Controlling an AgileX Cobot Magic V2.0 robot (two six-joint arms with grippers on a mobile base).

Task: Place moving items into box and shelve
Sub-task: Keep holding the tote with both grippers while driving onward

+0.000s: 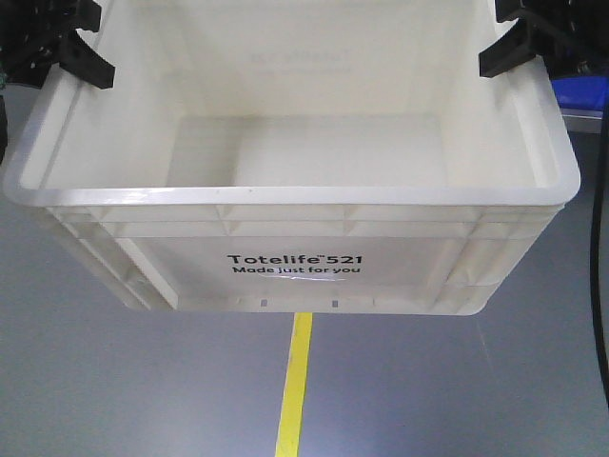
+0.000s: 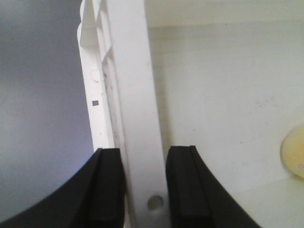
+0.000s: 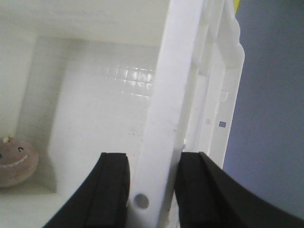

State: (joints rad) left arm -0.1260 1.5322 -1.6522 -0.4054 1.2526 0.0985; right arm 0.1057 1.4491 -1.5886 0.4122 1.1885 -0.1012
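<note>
The white box [image 1: 285, 195], printed "Totelife 521", hangs above the grey floor, held at both side rims. My left gripper [image 1: 74, 46] is shut on the left rim [image 2: 137, 95], one finger inside the wall and one outside. My right gripper [image 1: 519, 46] is shut on the right rim [image 3: 166, 104] in the same way. The pinkish-brown plush toy with a stitched face [image 3: 16, 162] lies on the box floor, seen in the right wrist view. A yellow rounded edge of the other toy [image 2: 294, 157] shows inside the box in the left wrist view. The near wall hides both toys in the front view.
A yellow line [image 1: 295, 386] runs along the grey floor [image 1: 114, 381] under the box. A blue bin [image 1: 582, 95] stands behind the box's right corner. A black cable [image 1: 599, 248] hangs along the right edge.
</note>
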